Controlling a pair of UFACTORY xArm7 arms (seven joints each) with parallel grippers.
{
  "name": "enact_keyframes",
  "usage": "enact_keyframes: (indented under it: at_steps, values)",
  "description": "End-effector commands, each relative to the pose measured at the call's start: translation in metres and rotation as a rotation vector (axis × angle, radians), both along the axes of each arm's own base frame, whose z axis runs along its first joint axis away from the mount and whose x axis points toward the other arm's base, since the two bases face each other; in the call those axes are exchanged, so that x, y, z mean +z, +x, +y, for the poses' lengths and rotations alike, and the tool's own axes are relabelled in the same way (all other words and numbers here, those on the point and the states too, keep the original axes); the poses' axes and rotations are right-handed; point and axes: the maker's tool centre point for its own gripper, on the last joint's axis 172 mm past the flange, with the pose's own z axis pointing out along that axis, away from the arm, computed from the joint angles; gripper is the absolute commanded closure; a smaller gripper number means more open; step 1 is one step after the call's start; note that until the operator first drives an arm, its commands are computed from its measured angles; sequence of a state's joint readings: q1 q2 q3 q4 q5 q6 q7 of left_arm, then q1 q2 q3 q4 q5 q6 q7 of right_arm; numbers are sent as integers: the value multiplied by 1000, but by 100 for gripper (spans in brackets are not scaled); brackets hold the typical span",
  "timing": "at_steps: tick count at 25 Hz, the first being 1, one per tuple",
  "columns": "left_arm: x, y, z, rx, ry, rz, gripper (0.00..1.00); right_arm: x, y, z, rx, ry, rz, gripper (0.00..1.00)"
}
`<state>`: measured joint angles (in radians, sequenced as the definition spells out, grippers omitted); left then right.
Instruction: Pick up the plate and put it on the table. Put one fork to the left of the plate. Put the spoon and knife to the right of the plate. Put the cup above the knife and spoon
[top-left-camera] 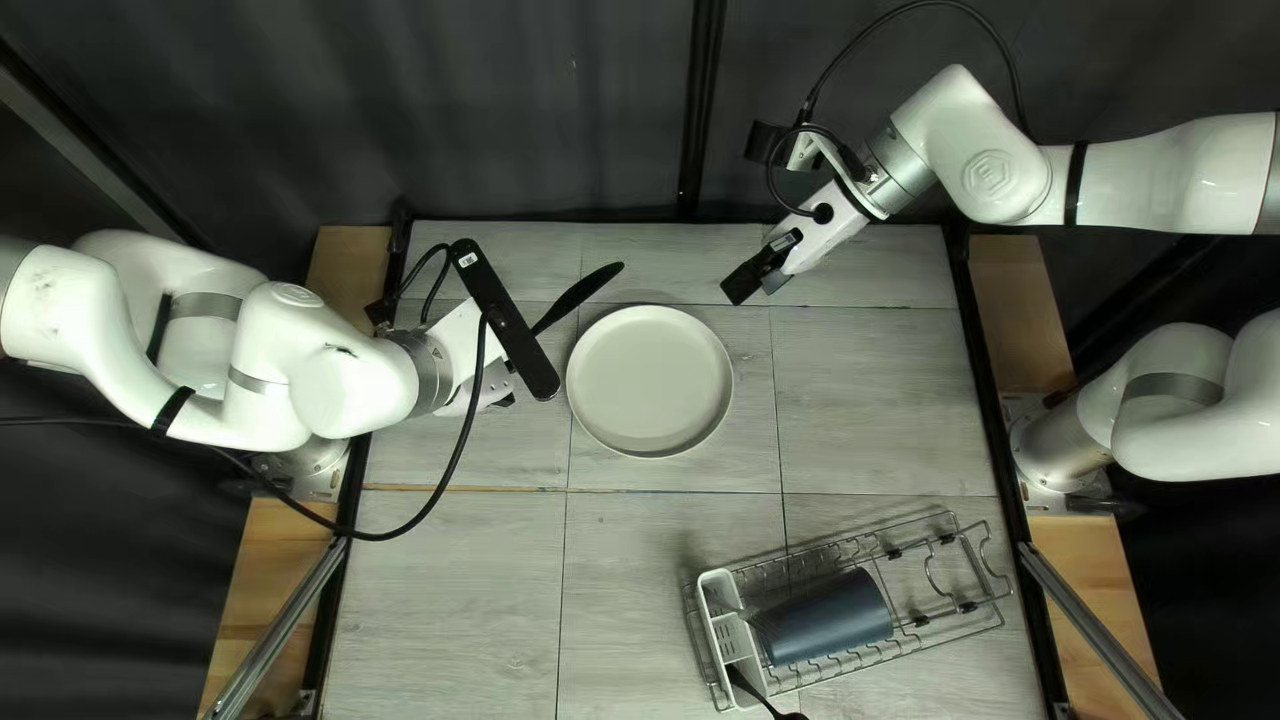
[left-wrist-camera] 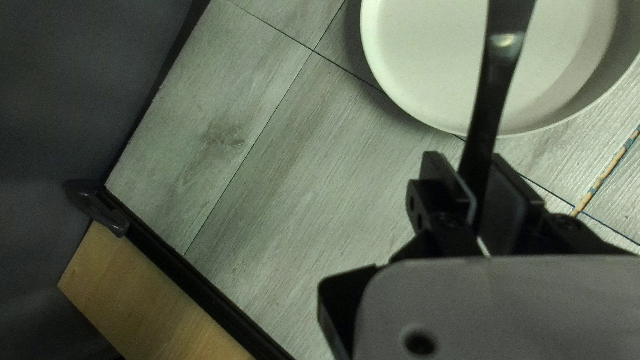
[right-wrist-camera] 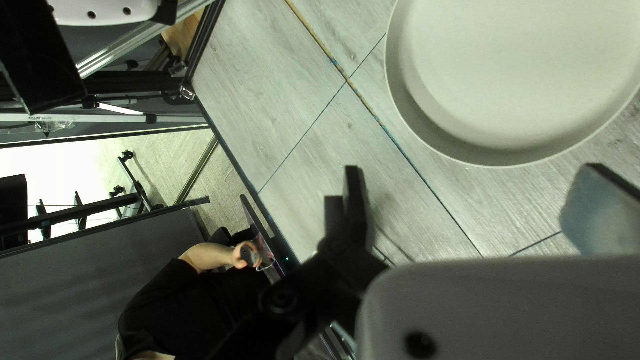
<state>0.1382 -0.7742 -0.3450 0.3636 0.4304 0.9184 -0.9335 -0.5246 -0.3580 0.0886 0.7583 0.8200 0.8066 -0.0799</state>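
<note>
In the top left view, the knife [top-left-camera: 583, 295] is slanting off the plate's [top-left-camera: 650, 380] eleven o'clock, the left gripper [top-left-camera: 496, 384] pinching it from nine. The right gripper [top-left-camera: 758, 280] is hovering near one-thirty, fingers spread; the cup [top-left-camera: 827, 620] is lying in the rack [top-left-camera: 955, 618] toward five.

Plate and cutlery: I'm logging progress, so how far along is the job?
The plate looks done, flat on the table. In the left hand is the knife, yet to be laid. The cup lies in the rack, waiting. One black utensil sits in its caddy, kind unclear; no fork or spoon shows beside the plate.
</note>
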Motion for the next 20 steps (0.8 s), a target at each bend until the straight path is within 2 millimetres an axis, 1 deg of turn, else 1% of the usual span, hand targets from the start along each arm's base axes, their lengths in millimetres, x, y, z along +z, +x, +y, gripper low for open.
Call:
enact_keyframes:
  at_steps: [1, 2, 3, 5, 6, 7, 8, 9, 11, 13, 15, 16, 17, 20]
  values:
    - [0, 0, 0, 0, 0, 0, 100, 16, -54, -27, -16, -18, 71, 0]
    - [0, 0, 0, 0, 0, 0, 100, 19, -71, -31, -18, -24, 99, 0]
    - [0, 0, 0, 0, 0, 0, 100, 20, -79, -33, -17, -27, 112, 0]
    - [0, 0, 0, 0, 0, 0, 100, 24, -103, -39, 2, -45, 166, 0]
    - [0, 0, 0, 0, 0, 0, 100, 24, -109, -40, 12, -53, 185, 0]
    - [0, 0, 0, 0, 0, 0, 100, 25, -123, -42, 42, -73, 232, 0]
    - [0, 0, 0, 0, 0, 0, 100, 25, -128, -42, 57, -83, 255, 0]
    - [0, 0, 0, 0, 0, 0, 100, 27, -143, -40, 96, -102, 302, 0]
    - [0, 0, 0, 0, 0, 0, 100, 32, -160, -35, 139, -130, 357, 0]
    - [0, 0, 0, 0, 0, 0, 100, 41, -179, -26, 182, -161, 401, 0]
    - [0, 0, 0, 0, 0, 0, 100, 55, -204, -15, 220, -197, 426, 0]
    - [0, 0, 0, 0, 0, 0, 100, 58, -209, -13, 230, -205, 430, 0]
    - [0, 0, 0, 0, 0, 0, 100, 66, -221, -8, 239, -221, 426, 0]
    - [0, 0, 0, 0, 0, 0, 100, 70, -226, -5, 242, -229, 410, 0]
